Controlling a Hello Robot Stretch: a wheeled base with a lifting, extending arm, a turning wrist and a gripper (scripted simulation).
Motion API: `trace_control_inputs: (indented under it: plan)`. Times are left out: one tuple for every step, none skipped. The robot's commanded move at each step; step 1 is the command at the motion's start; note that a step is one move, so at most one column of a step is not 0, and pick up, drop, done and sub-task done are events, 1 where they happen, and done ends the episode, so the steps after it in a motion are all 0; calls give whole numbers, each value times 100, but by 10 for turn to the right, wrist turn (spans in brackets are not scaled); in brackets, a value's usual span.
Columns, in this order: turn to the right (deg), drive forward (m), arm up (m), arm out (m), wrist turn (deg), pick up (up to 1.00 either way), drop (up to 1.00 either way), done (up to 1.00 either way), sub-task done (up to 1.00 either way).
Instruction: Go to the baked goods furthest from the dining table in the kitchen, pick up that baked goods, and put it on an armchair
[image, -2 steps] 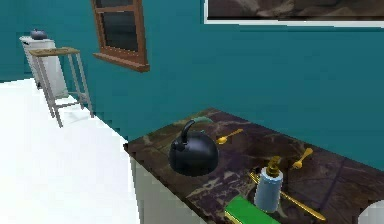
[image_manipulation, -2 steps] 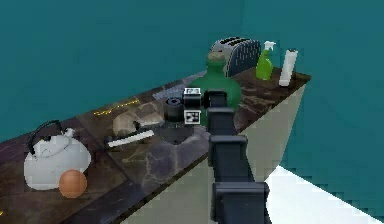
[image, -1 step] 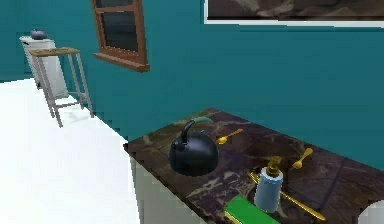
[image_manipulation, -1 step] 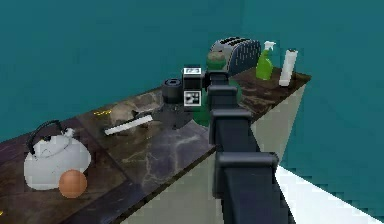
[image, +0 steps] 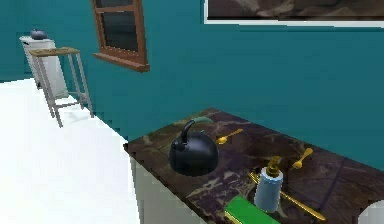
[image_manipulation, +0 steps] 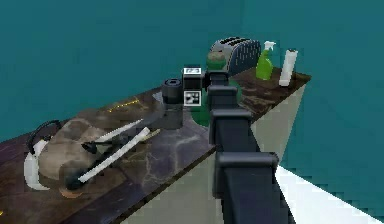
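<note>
Scene: a kitchen with teal walls, where the robot's arm (image_manipulation: 235, 150) reaches out over a dark marble counter (image_manipulation: 180, 165).
Gripper: the gripper (image_manipulation: 95, 158) sits at eight o'clock from the white marker squares (image_manipulation: 190, 85), with its thin fingers (image_manipulation: 115, 133) laid across a brown lump. It cannot be told whether it has hold of anything, or how the fingers are set.
Baked goods: the rounded tan-brown lump is by shape and colour probably the baked goods (image_manipulation: 65, 150). It lies on the counter at the arm side view's eight o'clock, at or under the fingers.
Also on the counter: a toaster (image_manipulation: 232, 52), a green spray bottle (image_manipulation: 264, 65) and a paper roll (image_manipulation: 288, 67) at one o'clock. In the forward view, a black kettle (image: 193, 150) stands at six o'clock.
Step in hand: by the look of it the pick-up, with the approach apparently done.
Next move: probably a firm hold on the lump and a straight lift clear of the counter. The arm would then draw back before the drive to an armchair.
</note>
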Motion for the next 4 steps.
trace_control_inputs:
  plan:
    - [0,0,0,0,-300,0,0,0,0]
    - [0,0,0,-24,0,0,0,0,0]
    - [-450,0,0,0,0,0,0,0,0]
    - [-450,0,0,0,0,0,0,0,0]
